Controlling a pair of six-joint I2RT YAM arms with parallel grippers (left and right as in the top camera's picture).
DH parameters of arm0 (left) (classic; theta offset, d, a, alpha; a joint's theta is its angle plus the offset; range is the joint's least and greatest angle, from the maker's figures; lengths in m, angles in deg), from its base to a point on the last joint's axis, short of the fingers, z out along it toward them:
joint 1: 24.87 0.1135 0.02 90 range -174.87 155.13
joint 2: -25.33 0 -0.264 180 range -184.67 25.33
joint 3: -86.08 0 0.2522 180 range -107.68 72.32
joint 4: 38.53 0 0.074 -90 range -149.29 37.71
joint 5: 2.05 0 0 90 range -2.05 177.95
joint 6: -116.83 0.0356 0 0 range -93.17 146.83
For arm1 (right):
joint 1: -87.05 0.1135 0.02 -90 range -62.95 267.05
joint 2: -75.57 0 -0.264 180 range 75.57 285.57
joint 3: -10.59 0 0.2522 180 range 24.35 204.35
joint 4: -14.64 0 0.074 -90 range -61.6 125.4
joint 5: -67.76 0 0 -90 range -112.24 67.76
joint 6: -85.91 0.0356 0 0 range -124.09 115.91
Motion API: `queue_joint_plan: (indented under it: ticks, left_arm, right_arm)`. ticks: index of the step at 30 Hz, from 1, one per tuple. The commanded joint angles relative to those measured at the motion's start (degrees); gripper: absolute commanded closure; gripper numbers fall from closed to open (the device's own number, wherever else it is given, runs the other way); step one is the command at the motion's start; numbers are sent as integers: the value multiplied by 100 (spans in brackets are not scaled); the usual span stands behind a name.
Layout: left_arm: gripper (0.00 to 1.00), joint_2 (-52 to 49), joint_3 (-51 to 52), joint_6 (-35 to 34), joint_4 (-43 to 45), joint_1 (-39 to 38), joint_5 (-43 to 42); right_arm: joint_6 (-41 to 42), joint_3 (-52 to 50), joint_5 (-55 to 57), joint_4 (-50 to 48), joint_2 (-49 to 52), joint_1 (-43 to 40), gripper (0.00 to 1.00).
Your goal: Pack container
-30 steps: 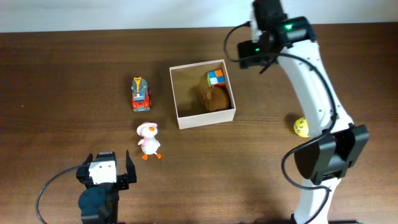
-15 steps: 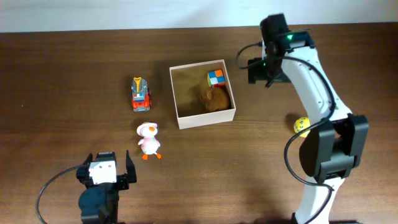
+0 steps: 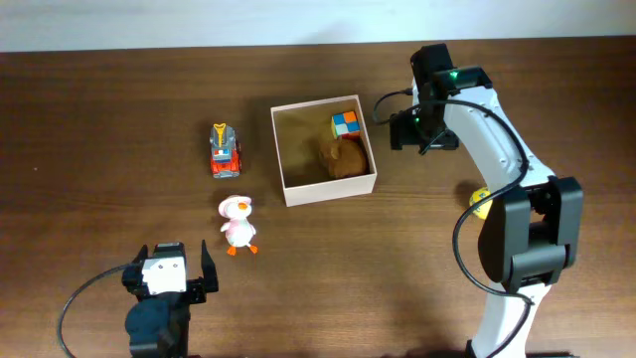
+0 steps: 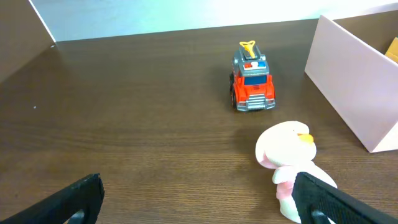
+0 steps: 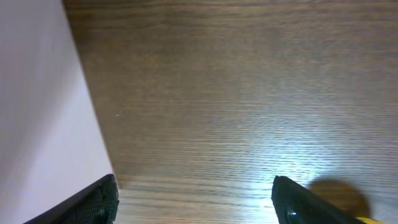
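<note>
- Overhead: the container (image 3: 331,189) sits mid-table, holding a cube (image 3: 345,124) and a brown plush (image 3: 343,157). A truck (image 3: 225,149) and a duck (image 3: 237,224) lie left of it, both apart from it. A yellow ball (image 3: 481,202) lies to its right, half hidden by the right arm (image 3: 497,129). The right gripper (image 3: 405,130) hovers just beside its right wall. The left gripper (image 3: 171,264) is well apart, beyond the duck.
- Left wrist: fingers (image 4: 74,199) spread wide, holding nothing; the truck, duck and container wall lie ahead.
- Right wrist: fingers (image 5: 93,200) spread, empty, over bare table (image 5: 236,93); the container wall is on the left.

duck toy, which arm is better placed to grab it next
Left. The duck toy lies just ahead of the open left hand; the right hand hangs on the far side of the container.
</note>
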Motion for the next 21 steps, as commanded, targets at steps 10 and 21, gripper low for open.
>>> queue_joint_plan:
  ticks: [10,21]
  left_arm:
    - [1,22,33,111,13,28,-63]
    - [1,22,33,111,13,28,-63]
  right_arm:
    - [72,-37,-669,122,15,507,18]
    - [199,-37,-201,286,13,903,18]
